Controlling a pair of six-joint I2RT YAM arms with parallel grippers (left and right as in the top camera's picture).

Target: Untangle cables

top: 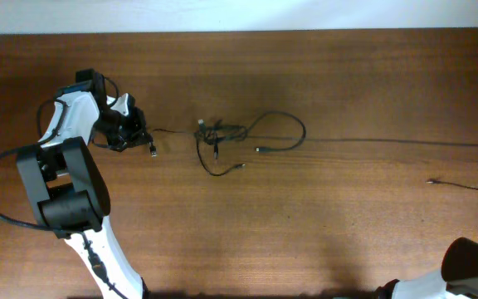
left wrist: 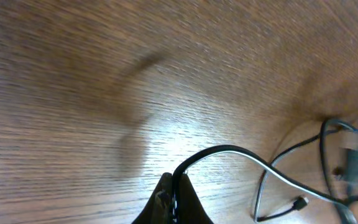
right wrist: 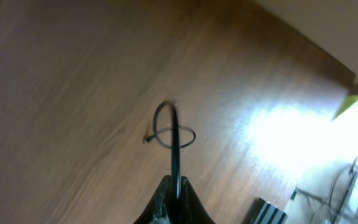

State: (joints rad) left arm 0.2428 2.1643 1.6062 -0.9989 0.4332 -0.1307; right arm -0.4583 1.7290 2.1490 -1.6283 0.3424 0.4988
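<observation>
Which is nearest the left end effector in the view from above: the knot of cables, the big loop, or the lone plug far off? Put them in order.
From the left end effector:
1. knot of cables, right next along.
2. big loop, just past the knot.
3. lone plug, far off on the right arm's side.

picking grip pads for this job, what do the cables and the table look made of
Cables: thin black cords, probably rubber or plastic jacketed, slightly glossy; one shows a pale highlight along its curve in the left wrist view, and they lie in soft loops. Table: brown wood or wood-look laminate, unclear which; fine straight grain lines, satin finish judging by the soft glare patches.
</observation>
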